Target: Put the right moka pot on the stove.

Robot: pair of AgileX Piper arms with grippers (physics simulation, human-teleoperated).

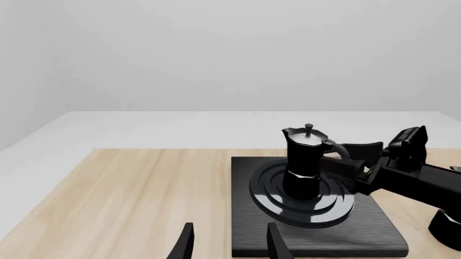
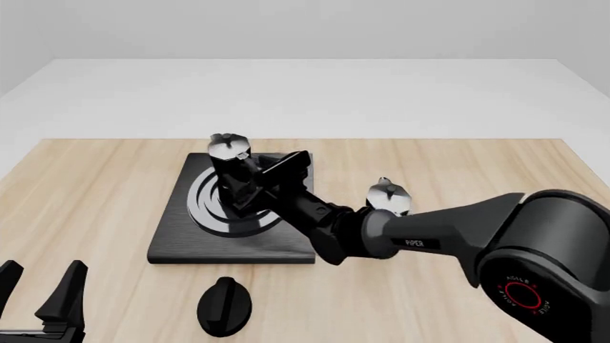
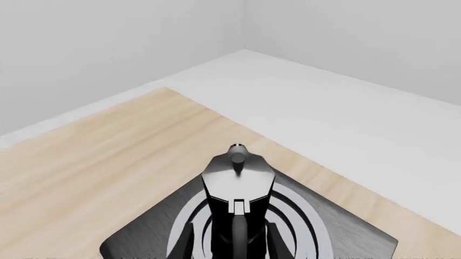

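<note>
Left wrist view first: the moka pot [image 1: 306,162] is sitting upright on the stove [image 1: 310,216], right on the burner rings, and the right gripper [image 1: 346,162] is reaching in from the side at its handle. That side approach makes sense, since the handle is the only part sticking out to grab. The left gripper [image 1: 226,243] is showing two fingertips spread apart with nothing between them, so it's just idling near the bench [image 1: 129,199] edge.

Front view: this one's giving the full layout. The pot [image 2: 233,168] is standing on the rings, the right arm is stretching diagonally across to it, and the other pot [image 2: 388,196] is sitting on the wood beside that arm. There's also a round knob [image 2: 224,306] in front of the stove [image 2: 228,246], which neither wrist view is catching.

Right wrist view: looking straight along the handle, the fingers are flanking it closely. I'd say the jaws are open around the handle, with a gap on each side.
</note>
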